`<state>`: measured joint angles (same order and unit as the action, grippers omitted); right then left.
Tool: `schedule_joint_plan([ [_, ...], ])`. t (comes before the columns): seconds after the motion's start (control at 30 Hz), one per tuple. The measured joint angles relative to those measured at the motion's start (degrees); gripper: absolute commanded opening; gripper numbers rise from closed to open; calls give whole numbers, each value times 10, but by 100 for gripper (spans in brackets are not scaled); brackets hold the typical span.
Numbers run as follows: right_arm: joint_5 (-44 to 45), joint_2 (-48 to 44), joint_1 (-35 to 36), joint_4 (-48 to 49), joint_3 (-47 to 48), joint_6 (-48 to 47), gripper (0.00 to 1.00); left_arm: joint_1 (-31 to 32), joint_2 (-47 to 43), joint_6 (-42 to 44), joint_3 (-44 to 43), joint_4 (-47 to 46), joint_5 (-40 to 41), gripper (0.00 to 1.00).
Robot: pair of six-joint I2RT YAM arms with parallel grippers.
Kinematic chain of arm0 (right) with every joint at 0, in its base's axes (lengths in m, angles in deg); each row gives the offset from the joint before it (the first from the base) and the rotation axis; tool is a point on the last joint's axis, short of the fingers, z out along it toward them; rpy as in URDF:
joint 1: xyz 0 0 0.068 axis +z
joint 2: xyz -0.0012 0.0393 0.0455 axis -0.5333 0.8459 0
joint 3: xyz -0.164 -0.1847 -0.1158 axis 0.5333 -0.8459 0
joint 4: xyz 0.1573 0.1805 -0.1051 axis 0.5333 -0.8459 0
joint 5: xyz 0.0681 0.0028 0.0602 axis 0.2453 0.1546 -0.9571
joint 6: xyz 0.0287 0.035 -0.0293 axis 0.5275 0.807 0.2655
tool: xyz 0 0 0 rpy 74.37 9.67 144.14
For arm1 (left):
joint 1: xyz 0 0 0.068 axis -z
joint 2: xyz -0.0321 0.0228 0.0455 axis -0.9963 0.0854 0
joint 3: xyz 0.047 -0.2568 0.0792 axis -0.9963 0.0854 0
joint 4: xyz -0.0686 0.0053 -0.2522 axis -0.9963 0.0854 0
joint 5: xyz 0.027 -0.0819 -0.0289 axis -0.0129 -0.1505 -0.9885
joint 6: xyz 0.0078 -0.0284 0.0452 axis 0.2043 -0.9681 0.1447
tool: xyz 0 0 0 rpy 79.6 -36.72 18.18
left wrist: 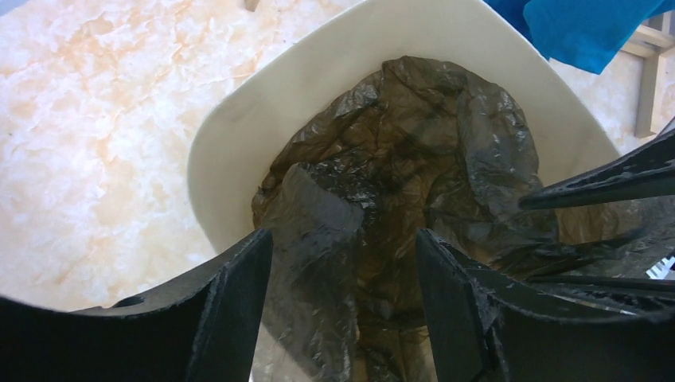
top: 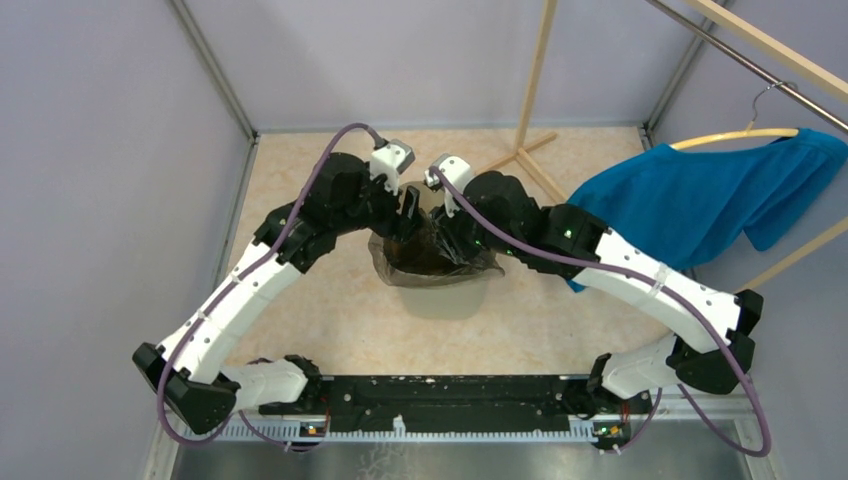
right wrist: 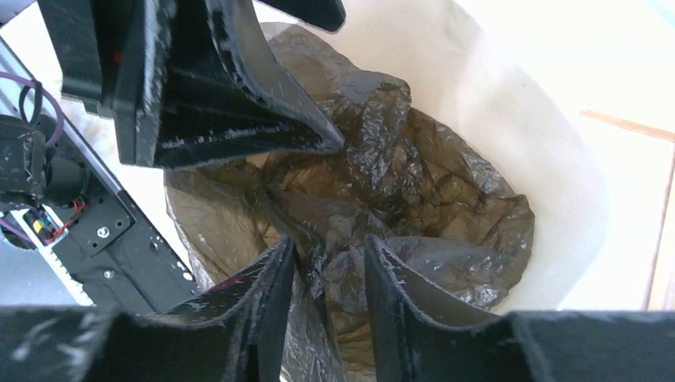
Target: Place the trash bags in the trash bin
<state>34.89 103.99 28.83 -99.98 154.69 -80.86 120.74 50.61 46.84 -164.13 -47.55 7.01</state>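
The cream-beige trash bin (top: 447, 297) stands mid-floor. The dark grey-brown trash bag (top: 432, 255) lies crumpled inside it, with part draped over the near rim. My left gripper (top: 408, 213) hangs over the bin's left side, jaws wide apart, with bag film (left wrist: 414, 143) lying between and below them inside the bin (left wrist: 239, 127). My right gripper (top: 452, 222) hangs over the right side. In the right wrist view its jaws (right wrist: 328, 255) stand a little apart, with a fold of the bag (right wrist: 414, 183) rising between them. The bin wall (right wrist: 549, 175) shows behind.
A blue cloth garment (top: 700, 195) hangs on a hanger at the right, beside a wooden rack (top: 530, 110). The black base rail (top: 440, 400) runs along the near edge. Grey enclosure walls close in the left, back and right.
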Motion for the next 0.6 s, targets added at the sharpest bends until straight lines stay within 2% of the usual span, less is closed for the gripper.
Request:
schedule_joint_plan([
  [0.13,-10,0,-2,8,-9,2,27,17,7,2,0,1,5,65],
  [0.43,-11,-22,-6,22,-45,10,4,27,10,3,-2,7,52,40],
  [0.6,5,-59,-15,29,-71,20,0,27,8,-2,-2,9,94,23],
])
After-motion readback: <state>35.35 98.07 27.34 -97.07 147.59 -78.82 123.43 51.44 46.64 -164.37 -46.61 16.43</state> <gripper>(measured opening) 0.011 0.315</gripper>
